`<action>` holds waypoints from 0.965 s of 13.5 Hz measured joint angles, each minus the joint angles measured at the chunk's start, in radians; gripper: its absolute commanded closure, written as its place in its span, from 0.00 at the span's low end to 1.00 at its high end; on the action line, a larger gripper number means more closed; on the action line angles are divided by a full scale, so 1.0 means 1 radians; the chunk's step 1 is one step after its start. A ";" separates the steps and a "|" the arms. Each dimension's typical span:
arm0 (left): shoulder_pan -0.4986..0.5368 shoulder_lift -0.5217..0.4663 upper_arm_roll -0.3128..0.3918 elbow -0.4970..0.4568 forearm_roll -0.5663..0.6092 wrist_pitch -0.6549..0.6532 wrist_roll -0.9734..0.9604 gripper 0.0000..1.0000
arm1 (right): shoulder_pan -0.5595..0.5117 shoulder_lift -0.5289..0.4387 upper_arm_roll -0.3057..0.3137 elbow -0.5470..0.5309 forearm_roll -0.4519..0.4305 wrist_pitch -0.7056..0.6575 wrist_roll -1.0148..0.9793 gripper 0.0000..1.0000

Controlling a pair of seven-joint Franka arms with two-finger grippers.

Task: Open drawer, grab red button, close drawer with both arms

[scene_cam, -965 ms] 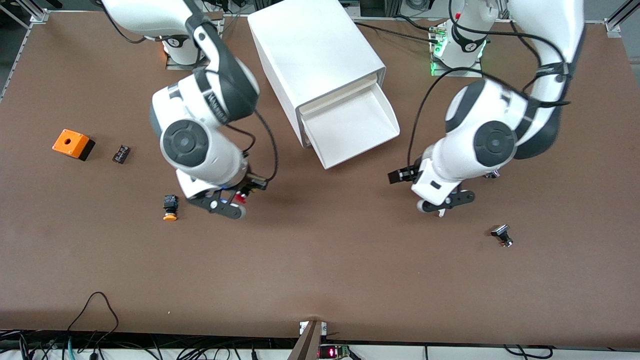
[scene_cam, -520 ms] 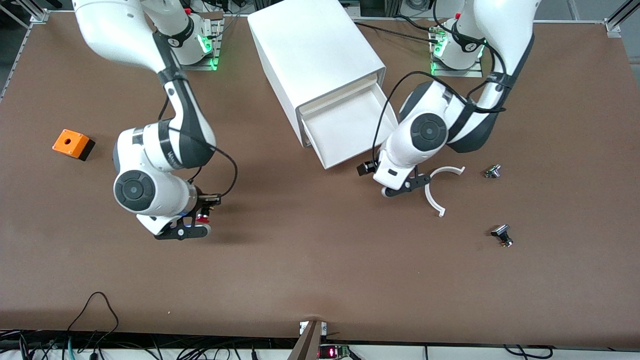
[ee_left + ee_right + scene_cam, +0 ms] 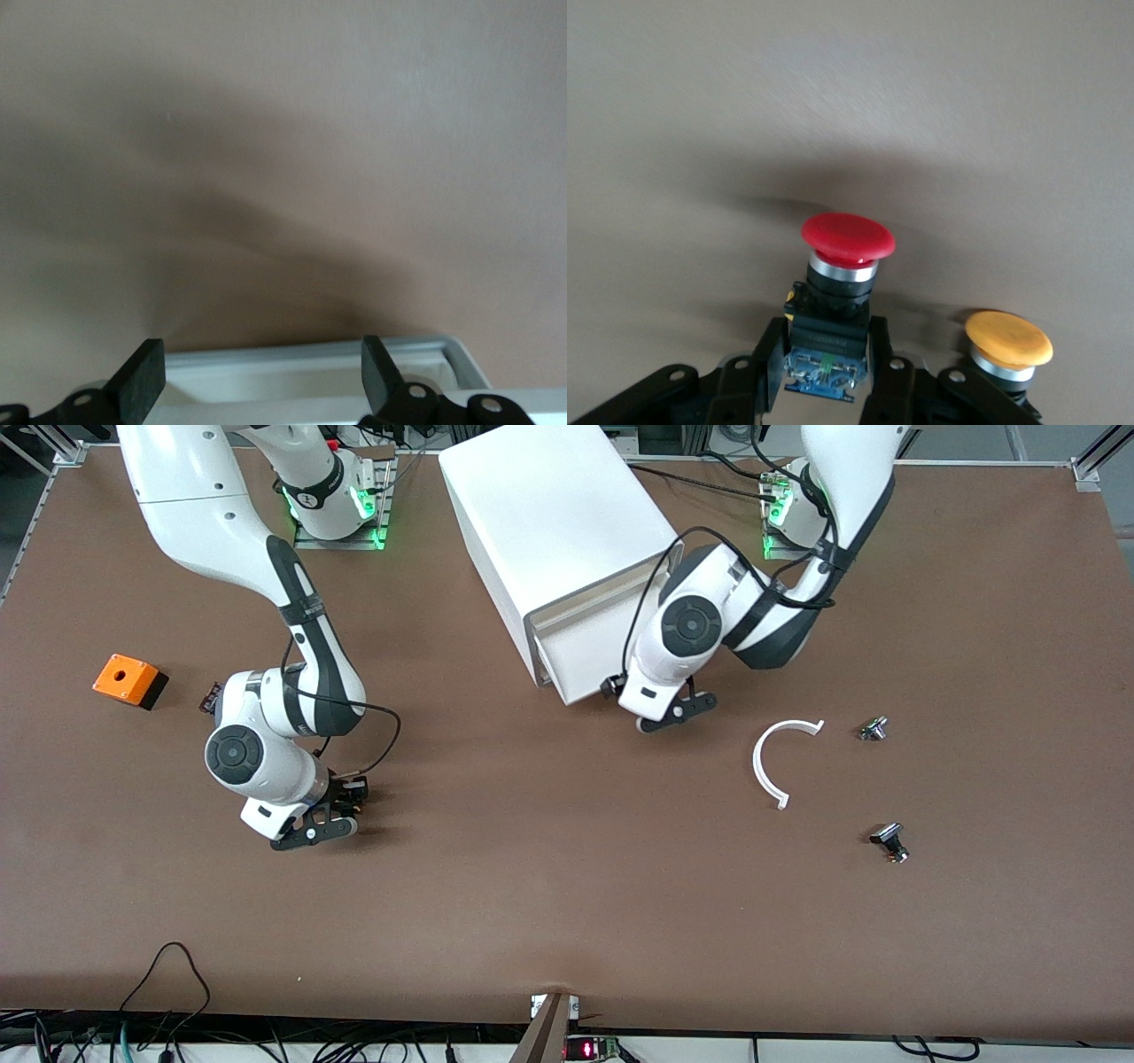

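Push drawer (image 3: 576, 660) front squarely using left gripper (image 3: 671, 714), spread wide and empty, upper centre of frame. Lower red button (image 3: 847, 239), pinched in right gripper (image 3: 323, 821) lower down, beside yellow-capped button (image 3: 1008, 338).

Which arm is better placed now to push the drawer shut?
Left. The left claw is open right at the drawer front, while the right claw is shut on the button.

No text, label, brand or number can be read on anything in these views. Small marks on the arm bases are too small to make out.
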 measured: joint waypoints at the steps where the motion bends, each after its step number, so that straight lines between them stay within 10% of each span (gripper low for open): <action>1: -0.002 -0.006 -0.017 -0.007 0.000 -0.003 -0.019 0.02 | -0.001 0.000 0.000 -0.004 0.000 0.001 -0.001 0.96; 6: -0.001 -0.022 -0.100 -0.024 -0.076 -0.051 -0.092 0.02 | 0.000 -0.003 0.006 -0.003 0.001 0.002 -0.001 0.01; 13: -0.002 -0.022 -0.107 -0.028 -0.104 -0.080 -0.094 0.02 | -0.006 -0.125 -0.003 0.016 0.001 0.003 -0.002 0.01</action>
